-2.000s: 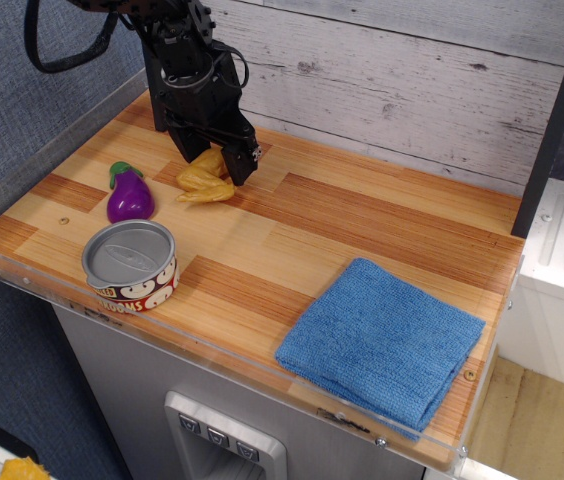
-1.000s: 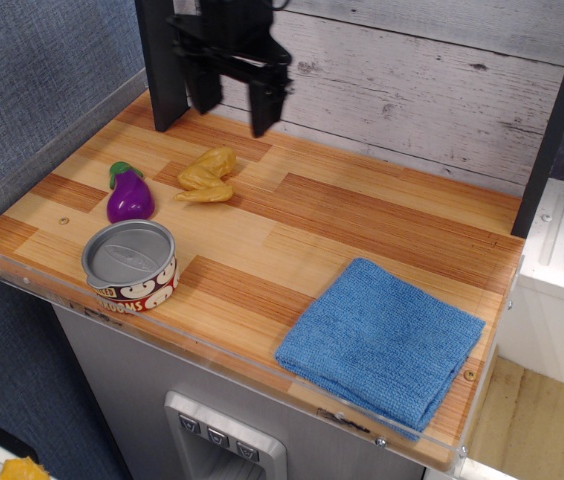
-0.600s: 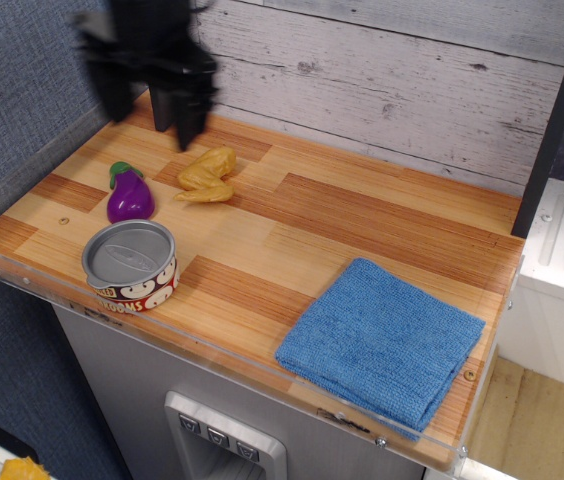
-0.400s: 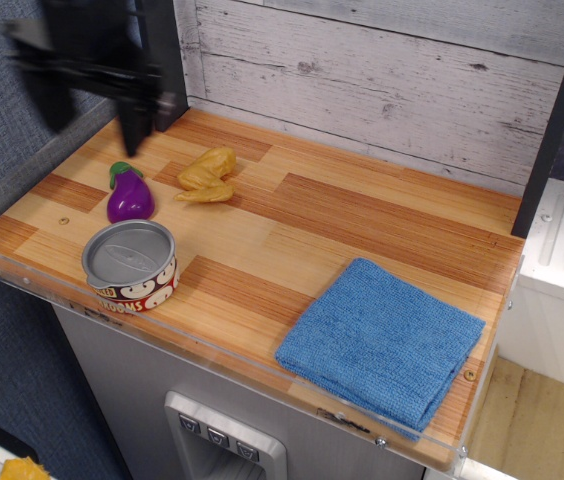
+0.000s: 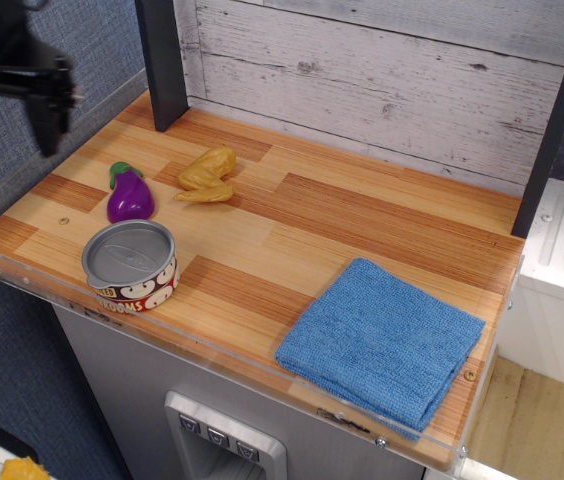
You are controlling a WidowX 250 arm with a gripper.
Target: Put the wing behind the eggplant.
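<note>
Wing point(image 5: 207, 175) flat on wood, long axis slanting toward back right (eggplant point(image 5: 129, 194) left), jaws wide, empty.

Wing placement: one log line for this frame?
gripper: open, empty, raised off the table's left edge | wing: lying free on table, right-rear of eggplant | can: upright, front-left

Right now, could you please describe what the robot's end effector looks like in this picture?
The end effector is all black, with two straight dark fingers hanging from a blocky black body. It is motion-blurred at the frame's left edge, partly cropped, so no markings or cables can be made out.
</note>
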